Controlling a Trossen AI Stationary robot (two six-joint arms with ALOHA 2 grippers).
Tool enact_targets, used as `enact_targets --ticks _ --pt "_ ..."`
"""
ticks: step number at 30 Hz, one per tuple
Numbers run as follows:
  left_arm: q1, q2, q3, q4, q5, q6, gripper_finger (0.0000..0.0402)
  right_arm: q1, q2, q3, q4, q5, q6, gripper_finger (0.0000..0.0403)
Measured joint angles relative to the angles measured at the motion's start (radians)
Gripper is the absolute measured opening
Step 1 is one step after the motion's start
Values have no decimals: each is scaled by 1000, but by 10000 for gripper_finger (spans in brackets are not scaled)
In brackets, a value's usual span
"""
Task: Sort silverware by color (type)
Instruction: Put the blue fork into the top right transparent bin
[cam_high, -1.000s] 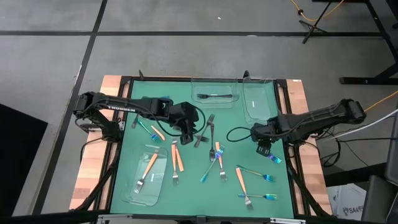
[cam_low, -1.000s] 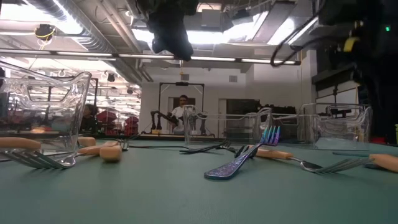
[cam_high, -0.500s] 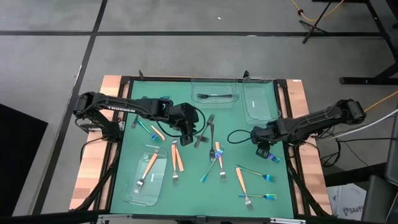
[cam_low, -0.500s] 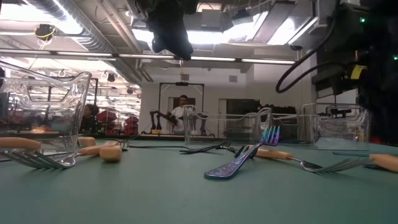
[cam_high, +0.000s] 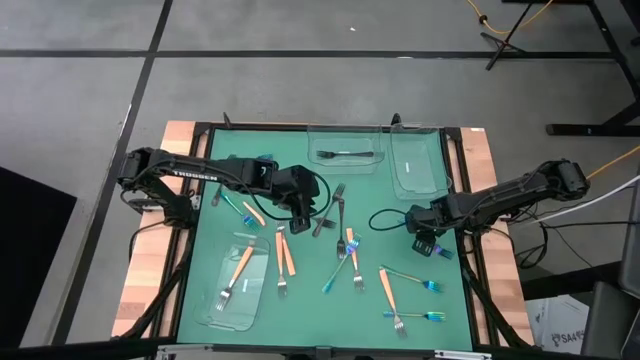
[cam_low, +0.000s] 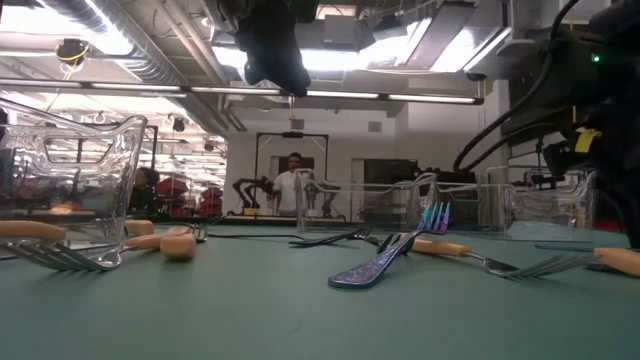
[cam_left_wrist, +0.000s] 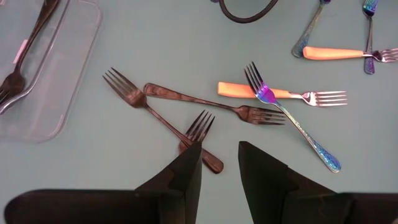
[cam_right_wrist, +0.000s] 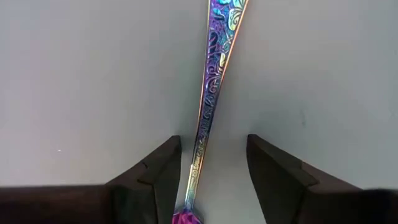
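Iridescent fork (cam_right_wrist: 214, 74): we see its handle lengthwise between right gripper (cam_right_wrist: 208, 171) parted fingers, ungripped.
Left gripper (cam_left_wrist: 219, 165): open, empty, above black forks (cam_left_wrist: 163, 111).

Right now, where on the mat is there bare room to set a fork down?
Free: the green mat between the black-fork tray and the right gripper, and the near-middle strip by the orange-fork tray. Crowded: the centre, under the left gripper, and the near-right forks.
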Motion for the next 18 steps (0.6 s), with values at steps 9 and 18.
enact_targets --ticks 9,18 --pt "0 0 0 0 0 -1 99 0 1 -1 4 8 1 177" --pt "0 0 0 0 0 -1 99 0 2 -2 3 8 2 177"
